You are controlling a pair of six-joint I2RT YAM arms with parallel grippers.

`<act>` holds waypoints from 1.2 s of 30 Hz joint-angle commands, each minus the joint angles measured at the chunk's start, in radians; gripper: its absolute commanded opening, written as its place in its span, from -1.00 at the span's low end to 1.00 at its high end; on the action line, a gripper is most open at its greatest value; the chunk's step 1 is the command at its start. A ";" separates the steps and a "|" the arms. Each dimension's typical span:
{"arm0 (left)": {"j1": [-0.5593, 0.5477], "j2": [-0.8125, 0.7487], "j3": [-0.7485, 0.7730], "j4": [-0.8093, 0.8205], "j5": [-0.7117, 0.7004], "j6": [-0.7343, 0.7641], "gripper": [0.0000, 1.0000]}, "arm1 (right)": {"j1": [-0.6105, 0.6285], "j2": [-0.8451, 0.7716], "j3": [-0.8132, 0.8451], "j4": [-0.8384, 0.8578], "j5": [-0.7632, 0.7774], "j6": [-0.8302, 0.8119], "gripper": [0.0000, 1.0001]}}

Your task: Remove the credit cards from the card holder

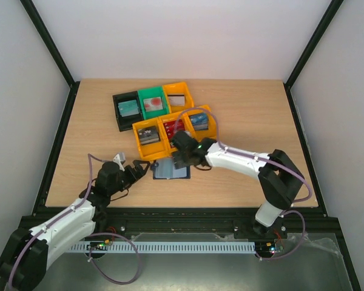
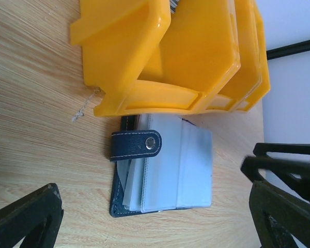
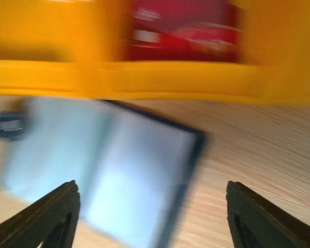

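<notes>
The card holder lies open on the table, against the front of the yellow bins. In the left wrist view the card holder shows pale grey-blue sleeves, a navy edge and a snap tab folded over it. Whether a card sits in the sleeves I cannot tell. Credit cards lie in the bins, among them a red card and a teal card. My left gripper is open just left of the holder, nothing between its fingers. My right gripper hovers open over the holder, empty.
A row of yellow bins stands right behind the holder, overhanging its far edge in the left wrist view. Behind them are a black bin, a green bin and an orange bin. The right wrist view is motion-blurred.
</notes>
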 commanded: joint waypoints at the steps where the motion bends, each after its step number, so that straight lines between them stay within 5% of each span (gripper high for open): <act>1: -0.008 -0.001 -0.017 0.015 -0.043 -0.014 0.99 | 0.126 0.033 0.067 0.179 -0.021 0.138 0.60; 20: -0.003 -0.101 -0.035 0.021 -0.109 -0.064 0.99 | 0.220 0.369 0.189 0.034 0.100 0.184 0.65; 26: -0.013 -0.146 -0.038 0.042 -0.109 -0.042 0.99 | 0.217 0.386 0.164 -0.014 0.174 0.220 0.16; 36: -0.016 -0.140 -0.038 0.051 -0.120 -0.030 0.99 | 0.188 0.303 0.012 0.091 0.064 0.228 -0.50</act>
